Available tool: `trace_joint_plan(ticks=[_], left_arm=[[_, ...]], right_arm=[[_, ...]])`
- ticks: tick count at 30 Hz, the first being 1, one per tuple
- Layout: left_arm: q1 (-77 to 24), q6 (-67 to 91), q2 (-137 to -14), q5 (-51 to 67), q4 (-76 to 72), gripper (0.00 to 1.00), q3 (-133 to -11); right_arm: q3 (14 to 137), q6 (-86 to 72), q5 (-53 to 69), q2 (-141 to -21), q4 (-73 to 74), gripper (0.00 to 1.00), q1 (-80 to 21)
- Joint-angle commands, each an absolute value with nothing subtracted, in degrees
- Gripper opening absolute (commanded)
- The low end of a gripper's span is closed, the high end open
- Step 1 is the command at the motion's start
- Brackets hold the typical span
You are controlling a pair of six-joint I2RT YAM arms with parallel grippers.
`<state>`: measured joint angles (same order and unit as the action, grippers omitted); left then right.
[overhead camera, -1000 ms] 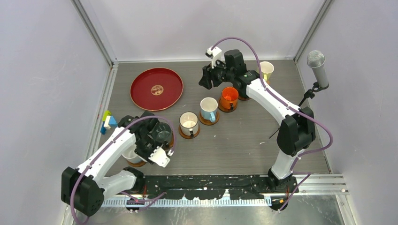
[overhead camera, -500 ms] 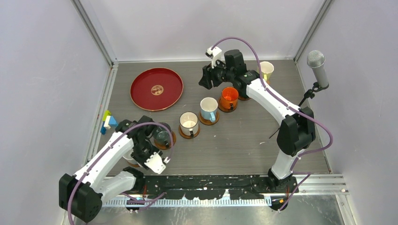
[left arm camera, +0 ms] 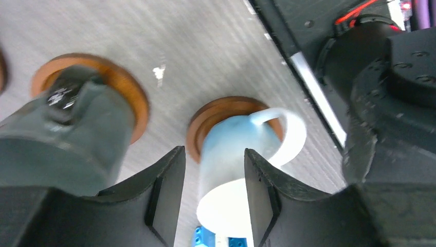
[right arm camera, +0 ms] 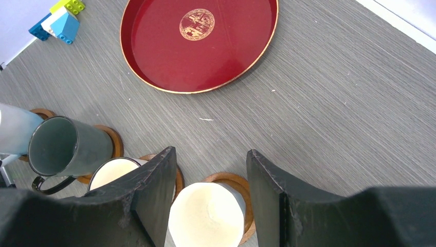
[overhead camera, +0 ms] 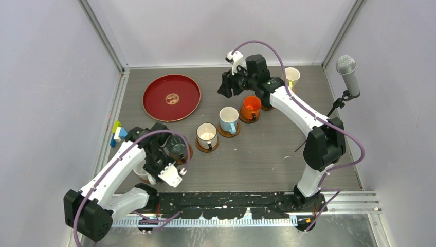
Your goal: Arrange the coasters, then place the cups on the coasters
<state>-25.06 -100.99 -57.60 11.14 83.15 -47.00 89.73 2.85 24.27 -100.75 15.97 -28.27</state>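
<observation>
Cups [overhead camera: 228,119] number six from above, strung in a curve across the table [overhead camera: 267,154]. Five coasters [left arm camera: 128,92] show under them; whether one lies under the pale yellow cup [overhead camera: 291,77] I cannot tell. The left tool [left arm camera: 213,150] straddles the white cup [left arm camera: 226,175] on its coaster, jaws part open, with a gap at one finger, gripping nothing. The right tool [right arm camera: 211,151] hangs open and empty above the row. Since a second ago the left tool has risen a little; the right tool has not moved.
</observation>
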Motion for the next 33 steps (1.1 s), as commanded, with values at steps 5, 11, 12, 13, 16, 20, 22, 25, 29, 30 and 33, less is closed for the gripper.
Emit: trace_joint_plan(ticks=[5, 11, 12, 13, 16, 20, 22, 25, 29, 30, 33], left_arm=[[-25.2, -92.1, -64.1, 17.0, 82.5, 0.49, -61.6], [-25.1, -80.8, -70.1, 17.8, 78.6, 0.49, -70.9], [-24.8, -78.2, -71.6, 18.1, 77.6, 0.49, -72.9], [-24.3, -75.8, -73.3, 18.8, 77.2, 0.49, -74.9], [-22.1, -68.4, -78.4, 21.3, 75.8, 0.50, -81.5], [-18.5, -57.5, -84.6, 23.4, 71.5, 0.51, -89.3], [-16.6, -52.1, -87.8, 23.2, 69.5, 0.55, -93.3], [-14.0, -43.7, -93.8, 22.5, 68.3, 0.63, -100.8], [-8.9, -32.2, -100.1, 23.3, 67.8, 0.69, -110.0], [-7.6, -29.7, -101.3, 23.4, 67.3, 0.71, -111.5], [-3.5, -21.3, -103.4, 24.9, 65.6, 0.84, -114.7]], right_arm=[[94.0, 2.5, 24.3, -100.0, 15.8, 0.58, -27.9], [97.6, 2.5, 25.2, -101.3, 17.8, 0.59, -26.6], [98.1, 2.5, 25.3, -101.5, 18.2, 0.59, -26.2], [98.6, 2.5, 25.5, -101.7, 18.5, 0.59, -25.9], [99.8, 2.5, 25.7, -102.2, 19.4, 0.61, -24.9], [100.8, 2.5, 25.8, -102.3, 20.4, 0.65, -23.6], [101.5, 2.1, 25.6, -102.4, 20.9, 0.70, -22.6], [103.0, 1.2, 25.6, -102.4, 22.7, 0.76, -20.3], [104.3, 1.0, 25.9, -102.1, 25.7, 0.77, -17.4], [104.2, 0.9, 25.8, -101.9, 26.3, 0.77, -16.6], [103.8, 0.1, 25.6, -101.1, 27.7, 0.77, -14.3]])
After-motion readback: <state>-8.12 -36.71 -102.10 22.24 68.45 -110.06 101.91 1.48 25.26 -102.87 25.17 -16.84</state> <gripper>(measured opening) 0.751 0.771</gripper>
